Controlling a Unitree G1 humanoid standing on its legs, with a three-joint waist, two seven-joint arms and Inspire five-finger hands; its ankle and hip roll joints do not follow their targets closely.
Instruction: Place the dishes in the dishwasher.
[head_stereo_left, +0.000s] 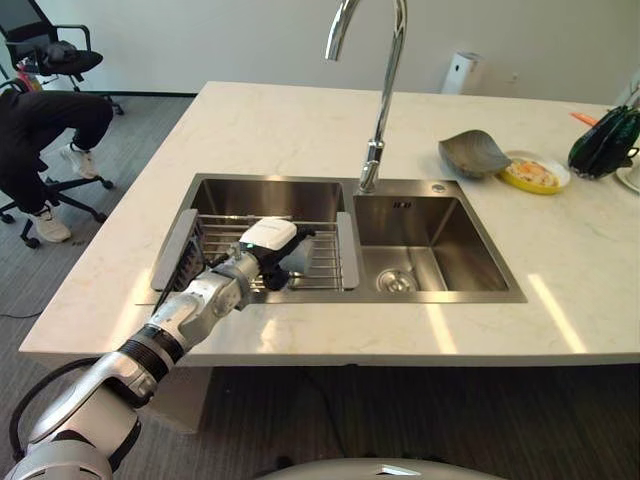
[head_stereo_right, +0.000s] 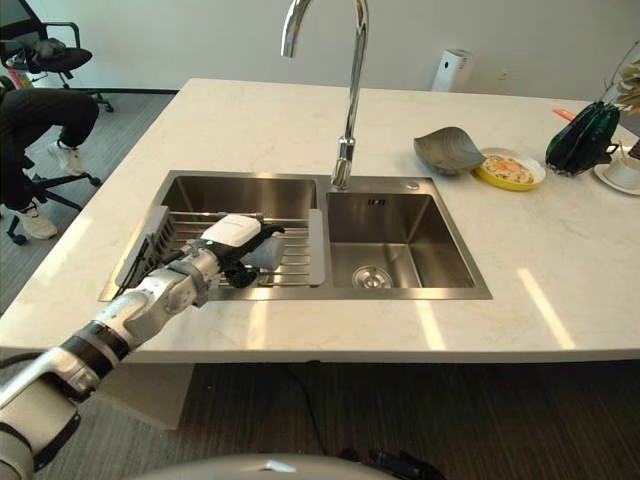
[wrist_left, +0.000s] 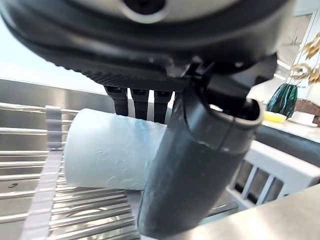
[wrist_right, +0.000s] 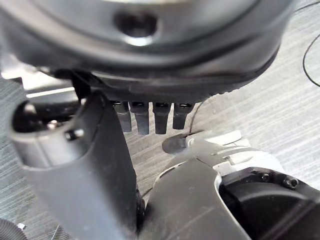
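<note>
One pale blue cup (wrist_left: 107, 150), lying on its side on the wire rack (head_stereo_left: 320, 262) across the left basin (head_stereo_left: 260, 198) of a two-basin steel sink, with the left hand (head_stereo_left: 268, 248) over it. Fingers (wrist_left: 140, 102) behind the cup and thumb (wrist_left: 192, 165) in front, still open round it; firm contact not clear in the wrist view. Right hand (wrist_right: 150, 95) down over grey floor, fingers hanging straight, holding nothing.

One rack, grey side rails at left and right, covering the near part of the left basin; a strip of open basin at the far side. Right basin (head_stereo_left: 440, 245) open down to its drain (head_stereo_left: 396, 283). One tall curved faucet (head_stereo_left: 380, 90) standing at the far rim between the basins, arching over them.

Wide bare marble counter (head_stereo_left: 280, 125) on the far side and to the right of the sink; a narrower band along the near edge. Far right: one grey bowl (head_stereo_left: 473, 153) touching one yellow plate (head_stereo_left: 535, 173) with food, a dark green ribbed vase (head_stereo_left: 603, 143) just past them. One white canister (head_stereo_left: 462, 72) beyond the counter's far edge.

Left of the counter, over carpet, a seated person's legs (head_stereo_left: 45, 125) and white shoes on an office chair (head_stereo_left: 50, 55), well apart from the sink.
</note>
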